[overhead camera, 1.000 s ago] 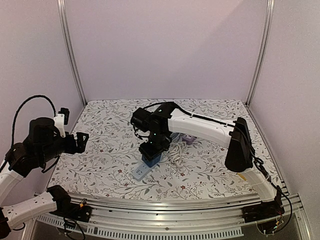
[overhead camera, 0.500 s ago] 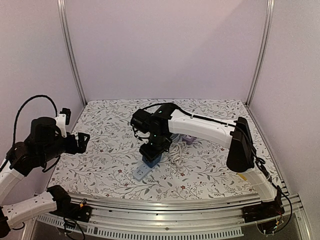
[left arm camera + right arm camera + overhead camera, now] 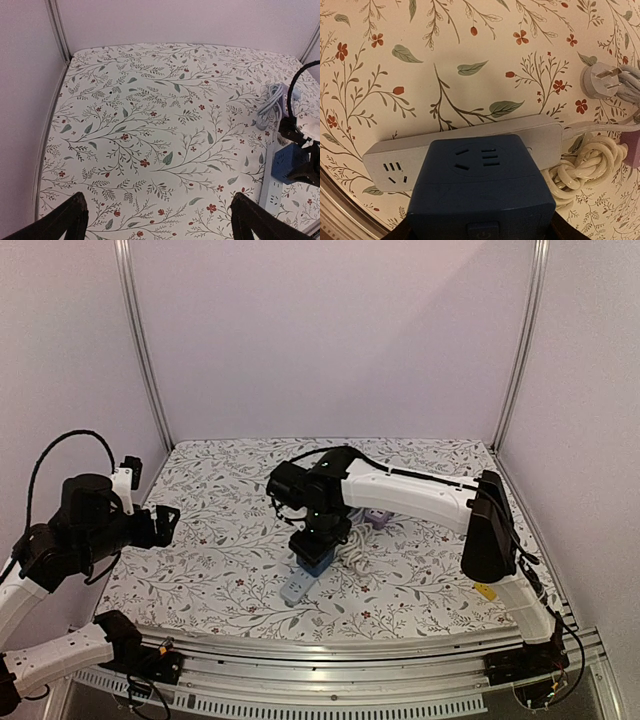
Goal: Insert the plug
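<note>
Blue adapter (image 3: 480, 192) clamped in right claw (image 3: 318, 543): keep level, centre over white power strip (image 3: 542, 136) directly beneath, press straight down. Left claw (image 3: 159, 200) spread apart, idle.

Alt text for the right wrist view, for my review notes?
A blue cube adapter, gripped by the right end effector, hides part of a white power strip on a floral tablecloth. A coiled white cable lies at the strip's end.
</note>
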Action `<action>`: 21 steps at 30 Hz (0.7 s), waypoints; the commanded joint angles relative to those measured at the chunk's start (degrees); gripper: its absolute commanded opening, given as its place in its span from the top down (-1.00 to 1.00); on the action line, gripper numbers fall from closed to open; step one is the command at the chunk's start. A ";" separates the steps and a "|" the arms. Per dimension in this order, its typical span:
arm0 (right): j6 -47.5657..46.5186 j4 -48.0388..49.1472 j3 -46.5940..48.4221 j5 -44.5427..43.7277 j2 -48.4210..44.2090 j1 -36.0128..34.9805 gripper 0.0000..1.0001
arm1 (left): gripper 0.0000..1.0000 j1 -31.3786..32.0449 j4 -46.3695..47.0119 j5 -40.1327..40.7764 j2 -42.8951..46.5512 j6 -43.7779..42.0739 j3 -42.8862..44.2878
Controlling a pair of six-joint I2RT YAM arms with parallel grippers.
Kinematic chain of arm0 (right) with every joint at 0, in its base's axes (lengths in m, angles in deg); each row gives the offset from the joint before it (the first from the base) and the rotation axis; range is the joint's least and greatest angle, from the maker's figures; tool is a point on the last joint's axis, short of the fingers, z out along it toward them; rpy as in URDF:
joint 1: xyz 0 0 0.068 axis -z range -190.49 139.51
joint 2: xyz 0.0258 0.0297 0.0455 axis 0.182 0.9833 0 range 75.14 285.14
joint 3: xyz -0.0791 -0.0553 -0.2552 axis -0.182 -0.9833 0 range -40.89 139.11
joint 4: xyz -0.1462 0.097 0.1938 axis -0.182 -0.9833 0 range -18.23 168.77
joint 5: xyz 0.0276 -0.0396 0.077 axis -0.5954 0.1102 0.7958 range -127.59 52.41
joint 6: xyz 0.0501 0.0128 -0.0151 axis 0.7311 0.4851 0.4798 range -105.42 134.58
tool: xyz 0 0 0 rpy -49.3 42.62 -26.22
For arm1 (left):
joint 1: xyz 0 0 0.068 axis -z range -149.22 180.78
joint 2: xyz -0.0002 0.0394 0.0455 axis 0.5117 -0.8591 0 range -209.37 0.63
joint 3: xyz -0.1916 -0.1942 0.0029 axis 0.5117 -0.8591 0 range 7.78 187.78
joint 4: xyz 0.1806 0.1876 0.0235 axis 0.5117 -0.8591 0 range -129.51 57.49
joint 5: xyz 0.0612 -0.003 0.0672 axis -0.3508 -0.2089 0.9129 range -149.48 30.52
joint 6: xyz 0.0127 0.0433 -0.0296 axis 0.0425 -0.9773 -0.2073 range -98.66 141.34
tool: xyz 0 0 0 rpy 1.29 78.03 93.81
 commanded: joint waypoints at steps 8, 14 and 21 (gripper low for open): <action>-1.06 -19.65 2.52 -1.42 2.49 0.93 1.00 | -0.99 -1.24 0.81 0.02 -0.05 -0.42 -0.58; -0.96 -18.43 2.61 -0.67 4.54 1.21 1.00 | -0.99 -1.25 0.79 0.10 -0.14 -0.40 -0.58; 1.67 -17.95 4.04 -0.06 6.60 2.41 1.00 | -0.99 -1.31 0.91 -0.09 -0.41 -0.44 -0.63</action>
